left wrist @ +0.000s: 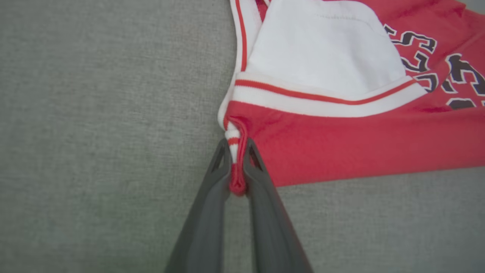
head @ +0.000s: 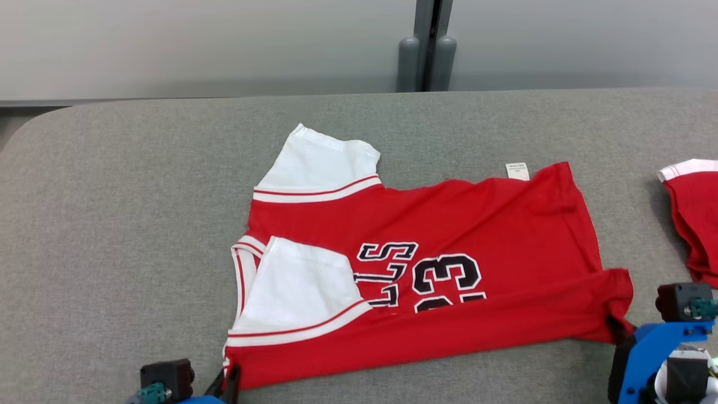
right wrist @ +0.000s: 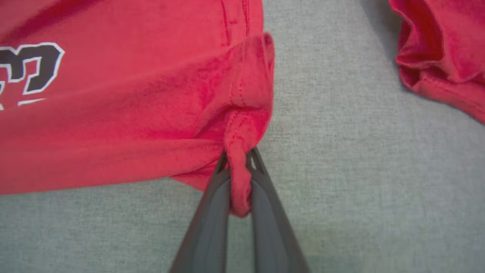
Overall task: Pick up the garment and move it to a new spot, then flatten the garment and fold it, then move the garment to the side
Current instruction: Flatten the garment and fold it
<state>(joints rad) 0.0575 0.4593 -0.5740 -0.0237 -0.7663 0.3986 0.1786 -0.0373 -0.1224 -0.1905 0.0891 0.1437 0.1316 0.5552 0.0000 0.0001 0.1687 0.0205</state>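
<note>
Left gripper (left wrist: 237,144), right gripper (right wrist: 238,152), pinching garment (head: 477,224) corners

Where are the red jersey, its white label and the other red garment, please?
red jersey (head: 505,224): head view, plain red body right of the numerals.
white label (head: 517,171): head view, middle of the tag.
other red garment (head: 698,224): head view, its red cloth.

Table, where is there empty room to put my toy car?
Plenty left of the red jersey, out to the table edge, and a strip behind it toward the wall. Crowded on the right: the right gripper pinches the jersey's corner beside another red garment.
</note>
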